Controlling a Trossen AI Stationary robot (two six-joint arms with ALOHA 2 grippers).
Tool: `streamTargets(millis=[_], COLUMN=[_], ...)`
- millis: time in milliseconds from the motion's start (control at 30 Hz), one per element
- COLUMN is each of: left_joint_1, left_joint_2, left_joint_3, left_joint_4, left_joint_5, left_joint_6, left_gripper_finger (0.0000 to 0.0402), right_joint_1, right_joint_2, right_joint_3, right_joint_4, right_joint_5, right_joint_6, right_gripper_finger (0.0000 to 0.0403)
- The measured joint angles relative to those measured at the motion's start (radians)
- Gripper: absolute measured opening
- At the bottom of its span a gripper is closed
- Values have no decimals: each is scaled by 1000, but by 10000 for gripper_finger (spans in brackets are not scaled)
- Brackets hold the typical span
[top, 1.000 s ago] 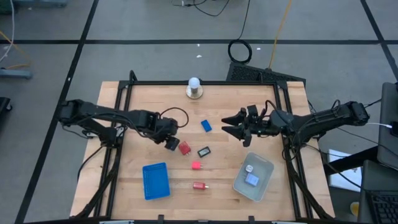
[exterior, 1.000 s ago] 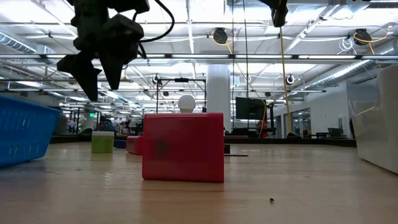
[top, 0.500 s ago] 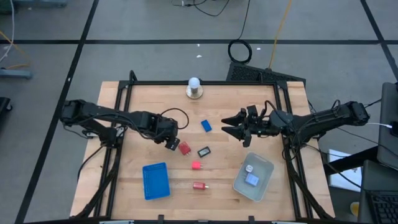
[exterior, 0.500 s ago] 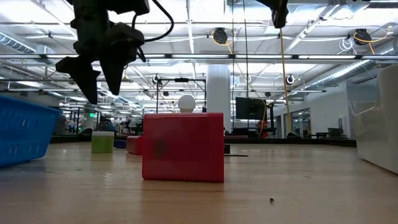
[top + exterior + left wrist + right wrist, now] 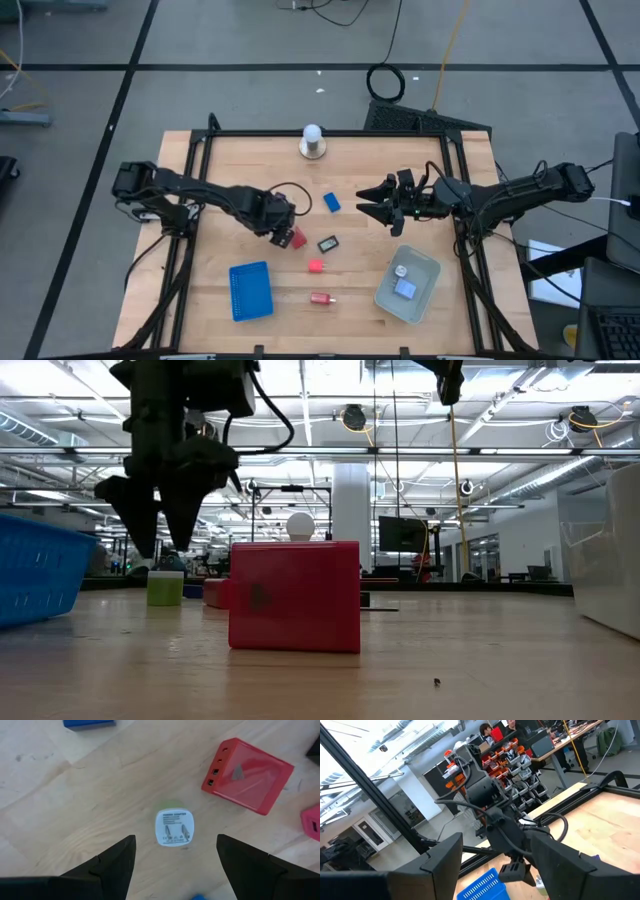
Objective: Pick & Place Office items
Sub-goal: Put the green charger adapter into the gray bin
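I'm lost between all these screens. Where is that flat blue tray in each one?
High view: blue tray on the table's near left part, on the left arm's side.
Low view: at the picture's left edge.
Left wrist view: not in it.
Right wrist view: on the table just beneath the left arm.
Shared landmark: the left tool, open, hovering over the table.

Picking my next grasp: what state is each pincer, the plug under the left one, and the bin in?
left pincer: open, holding nothing, hovering above the white-faced plug.
white-faced plug: on the table, untouched, beside the red block.
right pincer: open, holding nothing, raised off the table.
clear bin: upright, two small pieces inside.
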Motion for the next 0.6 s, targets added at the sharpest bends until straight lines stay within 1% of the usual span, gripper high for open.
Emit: streamTargets(millis=[600], left_joint_1=[-9], left_joint_2=[106], left_joint_3=[-1], left_joint_4=[35], left_joint_5=[-25], left_joint_6=[1], left_gripper_finger=[278], right_joint_1=[0], right_joint_2=[0], right_joint_3=[0], right_joint_4=[0], right_joint_5=[0], right_joint_6=[-3], right_gripper_finger=[226])
